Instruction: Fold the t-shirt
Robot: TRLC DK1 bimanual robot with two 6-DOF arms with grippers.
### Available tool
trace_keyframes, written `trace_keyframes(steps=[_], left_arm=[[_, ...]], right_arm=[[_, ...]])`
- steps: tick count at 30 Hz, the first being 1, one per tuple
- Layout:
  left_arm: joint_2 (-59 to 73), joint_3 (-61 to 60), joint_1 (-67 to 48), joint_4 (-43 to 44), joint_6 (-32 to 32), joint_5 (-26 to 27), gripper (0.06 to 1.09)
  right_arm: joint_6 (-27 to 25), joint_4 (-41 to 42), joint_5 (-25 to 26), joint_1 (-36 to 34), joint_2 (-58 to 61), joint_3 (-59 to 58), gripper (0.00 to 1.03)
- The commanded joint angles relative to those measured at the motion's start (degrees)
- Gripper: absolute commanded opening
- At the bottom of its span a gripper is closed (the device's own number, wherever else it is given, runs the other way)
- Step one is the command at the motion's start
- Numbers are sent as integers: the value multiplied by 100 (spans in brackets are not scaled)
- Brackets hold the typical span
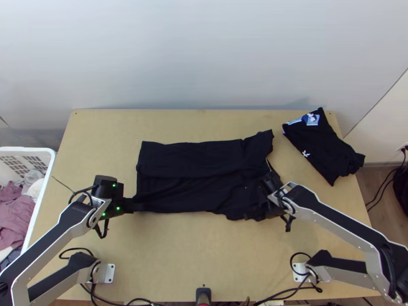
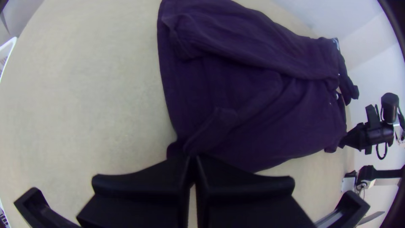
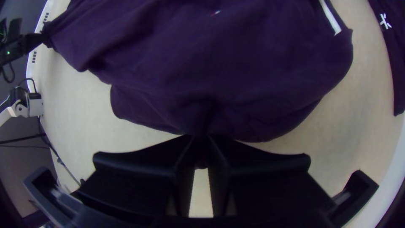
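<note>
1. Light wooden table (image 1: 204, 255), pale wall behind.
2. Black t-shirt (image 1: 188, 160) mid-table, long side running left to right. Far part folded over in a lengthwise strip; near part a single loose area with creases, right end bunched.
3. Left gripper (image 2: 193, 157) closed on the shirt's near left corner, cloth pinched at the tips.
4. Right gripper (image 3: 203, 137) closed on the near edge by the right end, cloth gathered into the fingers.
5. Step in hand, judged: bring the near side up over the folded strip. Looks about midway through the fold.
6. Doing it well: pull lightly apart first so the near edge goes taut, then lift both ends together and carry them away from the bases at equal pace. Lay down along the far edge, release low.
7. Risks: slanting creases off the left corner could get folded in; the bunched right end may lag and skew the fold. Too hard a pull could drag the strip out of line.
8. Outward: another dark garment (image 1: 321, 153) at the far right, white laundry basket (image 1: 28, 149) off the left side, clothes inside.
</note>
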Motion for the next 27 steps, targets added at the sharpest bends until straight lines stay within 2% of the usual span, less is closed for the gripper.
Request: trace_keyframes(steps=[1,7,13,27], left_arm=[[-31,114,221,-102,-37,89,10],[-93,396,335,-304,-213,414,10],[162,993,450,-410,-310,599,9],[2166,3155,1232,-234,-521,730,10]], right_arm=[[4,6,23,-296,-548,226,3],[-22,-443,-3,-736,-776,850,3],[-13,-486,-30,-938,-548,1394,3],[-75,-240,-56,-1922,1131,3073,3]])
